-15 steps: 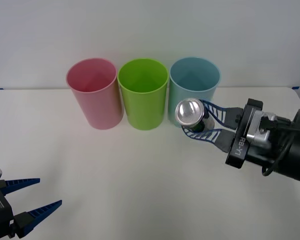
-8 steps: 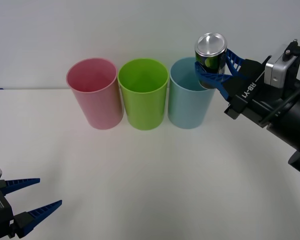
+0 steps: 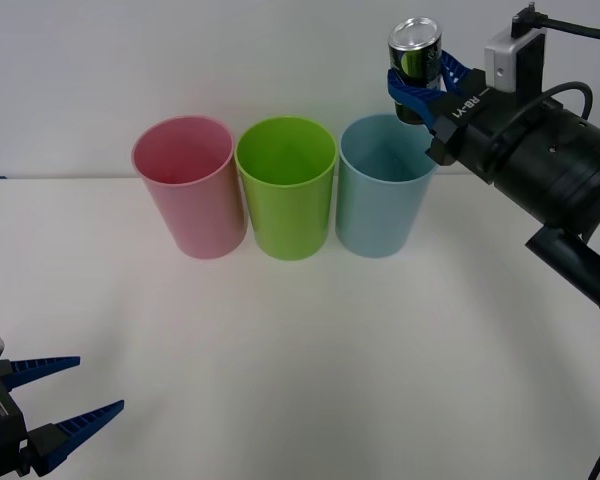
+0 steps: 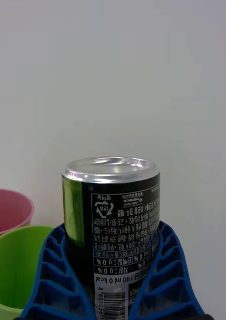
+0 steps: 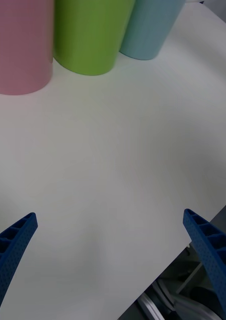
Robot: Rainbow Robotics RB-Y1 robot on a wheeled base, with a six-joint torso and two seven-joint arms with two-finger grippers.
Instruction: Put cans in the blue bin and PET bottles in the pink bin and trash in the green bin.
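Three bins stand in a row across the upper middle of my front view, touching or nearly so, on the white table. From the left: pink bin, green bin, blue bin. I see all three open at the top and upright.

Lower left corner of the front view: left gripper, low over the table, well apart from the bins. Its two blue fingers are spread wide with nothing between them. My left wrist view agrees: one fingertip at each lower corner, bare table between, the three bins beyond.

Upper right of the front view: right gripper, raised, its black arm running off toward the right edge. Its blue ribbed fingers are closed around the can, gripping the lower part of the body. The can is held upside down, silver bottom up, in the air above the blue bin's far right rim, clear of the bin.

Right wrist view: can sits between the two fingers, black label with white print facing me, a lime-green strip at one side. Pink and green rims show beside it at the lower left.
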